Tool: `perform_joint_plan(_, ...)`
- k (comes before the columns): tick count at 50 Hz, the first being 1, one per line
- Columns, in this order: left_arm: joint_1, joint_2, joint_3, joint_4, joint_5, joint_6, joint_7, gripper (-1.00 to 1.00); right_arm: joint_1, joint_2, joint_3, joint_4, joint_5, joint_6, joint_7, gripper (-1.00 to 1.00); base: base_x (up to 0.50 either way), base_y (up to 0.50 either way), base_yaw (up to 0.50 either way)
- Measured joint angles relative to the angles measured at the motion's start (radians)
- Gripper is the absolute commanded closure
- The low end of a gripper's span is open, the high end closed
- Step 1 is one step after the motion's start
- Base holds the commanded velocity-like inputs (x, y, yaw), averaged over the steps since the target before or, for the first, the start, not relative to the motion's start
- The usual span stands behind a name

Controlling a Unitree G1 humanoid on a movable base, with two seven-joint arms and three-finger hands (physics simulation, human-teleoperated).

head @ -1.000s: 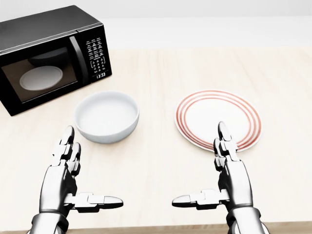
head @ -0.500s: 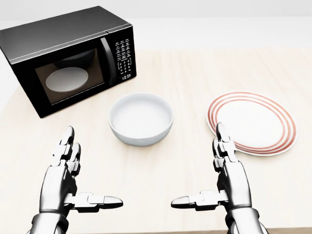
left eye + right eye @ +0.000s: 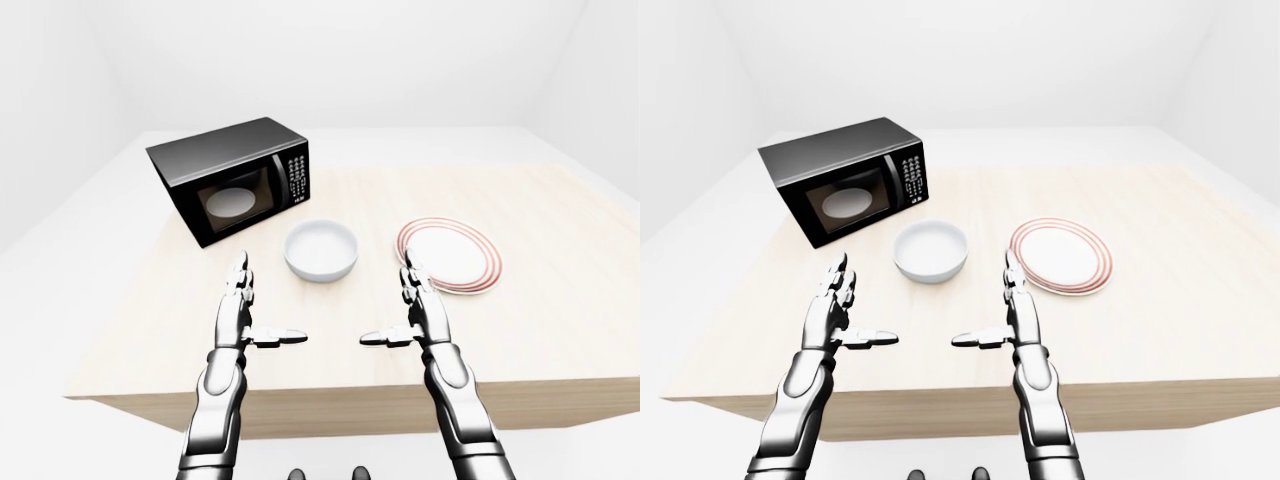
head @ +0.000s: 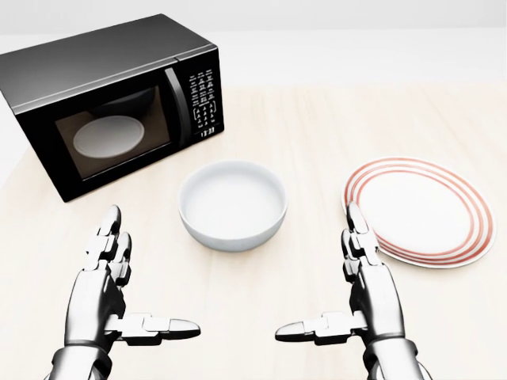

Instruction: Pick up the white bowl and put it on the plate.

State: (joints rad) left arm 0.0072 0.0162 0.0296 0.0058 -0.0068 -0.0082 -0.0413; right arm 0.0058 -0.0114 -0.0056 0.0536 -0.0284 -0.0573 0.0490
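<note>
Bowl first: neither of your hands has it yet. Your left hand (image 4: 111, 289) and right hand (image 4: 360, 289) both hover over the near part of the table (image 4: 317, 127), fingers stretched flat and thumbs pointing inward at each other, holding nothing. They sit at the same spots in the head view as a second ago, so the arms have not moved relative to the head. What changed is the view itself: the whole scene slid to the right across the picture over the last second, then settled a little lower, which means the camera moved, not the things. The white bowl (image 4: 232, 203) now lies between your two hands and beyond their fingertips, upright and empty. The plate (image 4: 416, 210) with red rings sits to the right of the bowl, apart from it, just beyond your right fingertips. A black microwave (image 4: 111, 99) stands at the upper left, well clear of both. You look lined up on the bowl now, so the reach forward is the likely next step.
</note>
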Motion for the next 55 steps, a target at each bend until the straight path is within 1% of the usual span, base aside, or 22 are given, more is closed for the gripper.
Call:
perform_joint_plan(27,-0.003,0.0,0.001,-0.006,-0.002,0.004,0.002,-1.0,-0.004,0.001,0.003,0.0,-0.01,-0.001,0.0,-1.0,0.34,0.06,0.0)
perform_joint_plan(36,-0.001,0.0,0.0,-0.007,-0.001,0.003,0.001,-1.0,0.0,-0.001,0.003,-0.003,-0.023,-0.005,-0.008,-1.0,0.05,0.01,0.0)
perform_joint_plan(39,0.0,0.0,0.001,-0.006,-0.001,0.002,0.002,-1.0,0.004,-0.004,0.006,-0.019,-0.048,0.005,-0.015,-1.0,0.0,0.0,0.0)
perform_joint_plan(45,-0.001,0.0,0.001,-0.006,-0.001,0.003,0.003,-1.0,0.01,-0.019,0.017,-0.098,-0.164,0.054,-0.025,-1.0,0.0,0.0,0.0)
perform_joint_plan(48,-0.001,0.0,0.001,-0.005,-0.001,0.002,0.004,-1.0,-0.002,-0.03,0.021,-0.118,-0.243,0.072,-0.026,-1.0,0.0,0.0,0.0)
perform_joint_plan(51,-0.002,0.0,0.002,-0.002,-0.001,0.001,0.004,-1.0,-0.014,-0.04,0.023,-0.134,-0.322,0.085,-0.019,-1.0,0.0,0.0,0.0)
perform_joint_plan(55,-0.003,0.0,0.002,0.001,0.0,-0.001,0.005,-1.0,-0.032,-0.052,0.029,-0.146,-0.434,0.092,-0.002,-1.0,0.0,0.0,0.0)
